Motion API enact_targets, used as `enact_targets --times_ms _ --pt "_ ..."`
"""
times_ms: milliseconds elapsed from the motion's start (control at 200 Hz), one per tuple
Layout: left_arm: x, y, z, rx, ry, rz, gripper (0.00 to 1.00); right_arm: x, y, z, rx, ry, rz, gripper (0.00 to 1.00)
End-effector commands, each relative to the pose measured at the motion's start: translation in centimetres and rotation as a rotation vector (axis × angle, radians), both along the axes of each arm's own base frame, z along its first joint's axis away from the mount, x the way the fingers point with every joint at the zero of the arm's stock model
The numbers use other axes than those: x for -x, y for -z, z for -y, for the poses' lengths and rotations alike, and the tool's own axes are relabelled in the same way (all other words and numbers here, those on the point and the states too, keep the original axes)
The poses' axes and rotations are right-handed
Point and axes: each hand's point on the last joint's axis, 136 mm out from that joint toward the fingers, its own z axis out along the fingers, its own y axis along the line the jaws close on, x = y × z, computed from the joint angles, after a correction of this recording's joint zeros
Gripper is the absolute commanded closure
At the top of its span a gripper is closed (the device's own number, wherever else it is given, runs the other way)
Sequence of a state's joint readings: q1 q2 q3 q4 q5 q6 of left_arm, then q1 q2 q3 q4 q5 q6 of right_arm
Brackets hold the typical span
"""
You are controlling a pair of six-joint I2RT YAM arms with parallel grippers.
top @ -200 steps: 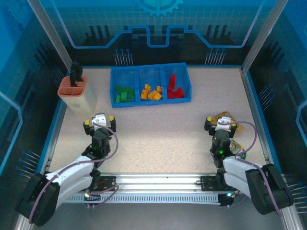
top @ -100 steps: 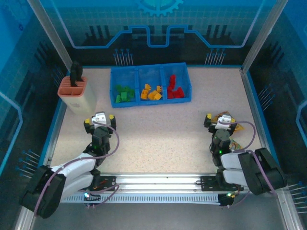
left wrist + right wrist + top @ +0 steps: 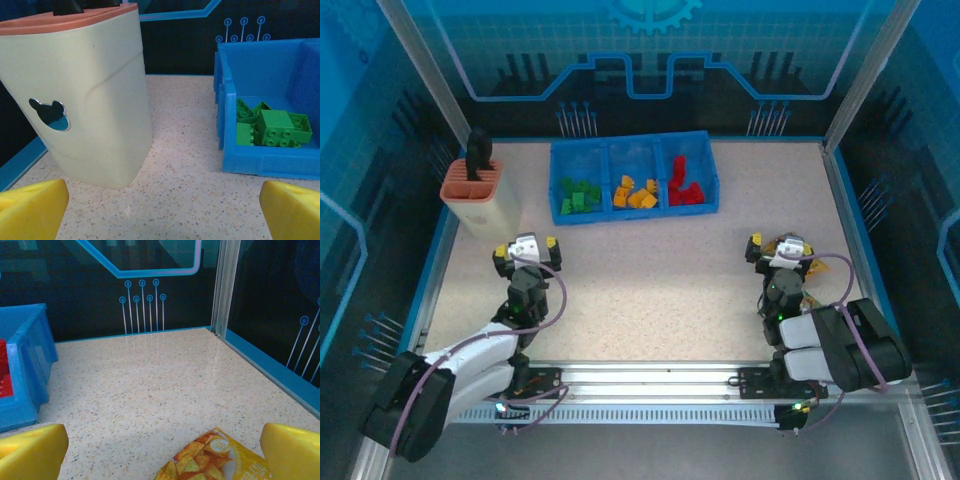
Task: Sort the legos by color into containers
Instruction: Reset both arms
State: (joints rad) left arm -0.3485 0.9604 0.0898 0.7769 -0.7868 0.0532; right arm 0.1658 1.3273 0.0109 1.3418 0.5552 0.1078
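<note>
Legos (image 3: pixel 630 192) lie colour-sorted across the blue tray's (image 3: pixel 632 138) compartments, so the task is judged complete. Left gripper (image 3: pixel 526 248) and right gripper (image 3: pixel 780 250) hover idle, fingers (image 3: pixel 30 207) spread wide, empty.

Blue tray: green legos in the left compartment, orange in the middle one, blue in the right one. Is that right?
Not quite: the right compartment holds red legos, not blue, as the top external view shows. The green legos on the left and orange legos in the middle are as you said.
</note>
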Motion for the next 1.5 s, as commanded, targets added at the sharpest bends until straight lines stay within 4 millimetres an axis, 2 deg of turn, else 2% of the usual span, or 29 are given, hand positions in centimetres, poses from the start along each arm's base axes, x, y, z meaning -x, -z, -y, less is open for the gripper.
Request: enact_targets --times_ms 0,255,370,435,555,605,665,1496 --pt "0.2 -0.4 0.0 0.008 0.014 0.031 0.01 0.0 -0.9 0.5 -0.034 -0.002 0.043 0.0" --pt "0.3 -0.4 0.1 0.011 0.029 0.039 0.01 -0.4 -0.5 0.9 -0.053 -0.005 0.016 0.0" --pt "0.4 -0.5 0.3 0.013 0.045 0.045 0.01 -2.1 0.9 0.7 -0.035 -0.03 -0.01 0.0" --pt "0.5 -0.5 0.3 0.013 0.047 0.049 0.01 -3.6 0.6 -1.4 0.026 -0.133 -0.049 0.0" --pt "0.6 -0.5 0.4 0.016 0.052 0.054 0.01 -4.1 0.6 -4.0 0.119 -0.221 -0.045 0.0" --pt "0.7 -0.5 0.4 0.017 0.055 0.056 0.01 -4.2 1.8 -5.8 0.159 -0.307 -0.077 0.0" --pt "0.6 -0.5 0.5 0.015 0.06 0.053 0.01 -5.3 1.7 -6.8 0.227 -0.297 -0.083 0.0" --pt "-1.4 -0.3 0.4 0.007 0.046 0.044 0.01 -5.4 1.8 -6.5 0.218 -0.293 -0.093 0.0"
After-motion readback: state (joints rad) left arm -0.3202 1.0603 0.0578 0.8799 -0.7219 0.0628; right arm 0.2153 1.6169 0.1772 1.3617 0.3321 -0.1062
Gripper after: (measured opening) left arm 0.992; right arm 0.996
